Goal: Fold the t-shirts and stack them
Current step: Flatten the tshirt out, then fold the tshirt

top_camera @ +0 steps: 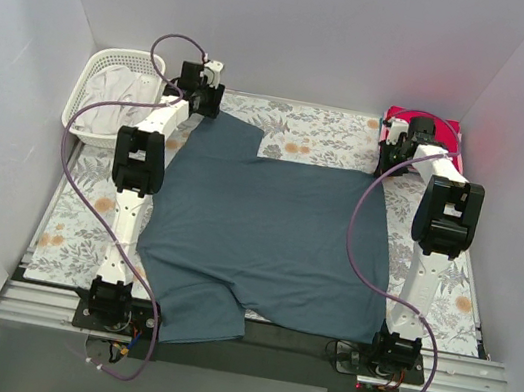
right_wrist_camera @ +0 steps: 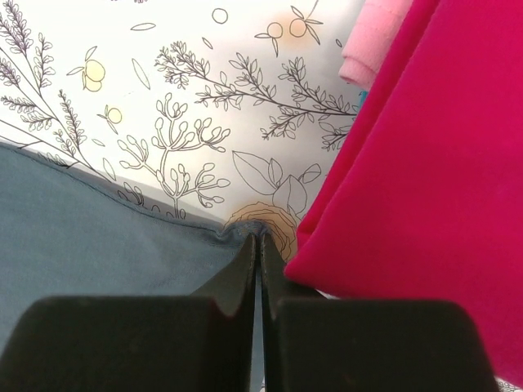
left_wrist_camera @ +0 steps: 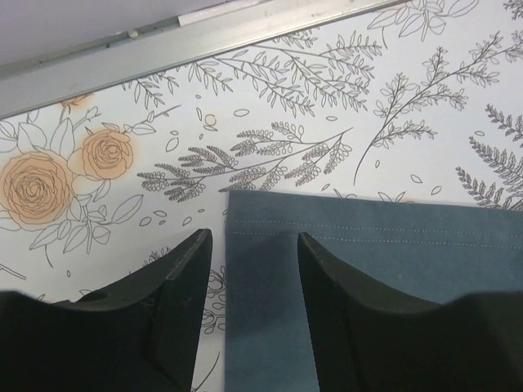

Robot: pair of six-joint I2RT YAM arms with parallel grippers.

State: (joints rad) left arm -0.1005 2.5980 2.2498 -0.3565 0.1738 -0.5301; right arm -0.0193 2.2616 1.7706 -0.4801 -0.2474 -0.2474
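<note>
White walls close in a table spread with a grey-and-orange floral cloth.

The right gripper is clenched, its two fingers pressed together on the far right corner of the dark blue t-shirt. The fabric puckers into a small ridge right at the fingertips. Just to the right of that pinched corner lies the red t-shirt, its edge close to the gripper's fingers. The pink t-shirt shows beyond the red one, farther from the blue corner.

The left gripper is released, with its jaws standing apart over the far left end of the dark blue t-shirt. One finger is above the blue cloth and the other above the bare floral print, so the shirt's stitched hem corner lies in the gap between them. A metal rail runs past beyond that corner.

The dark blue t-shirt lies spread flat across the middle of the floral cloth, and its near left part hangs over the table's near edge. A white lattice basket holding pale cloth sits off the shirt's far left end.
</note>
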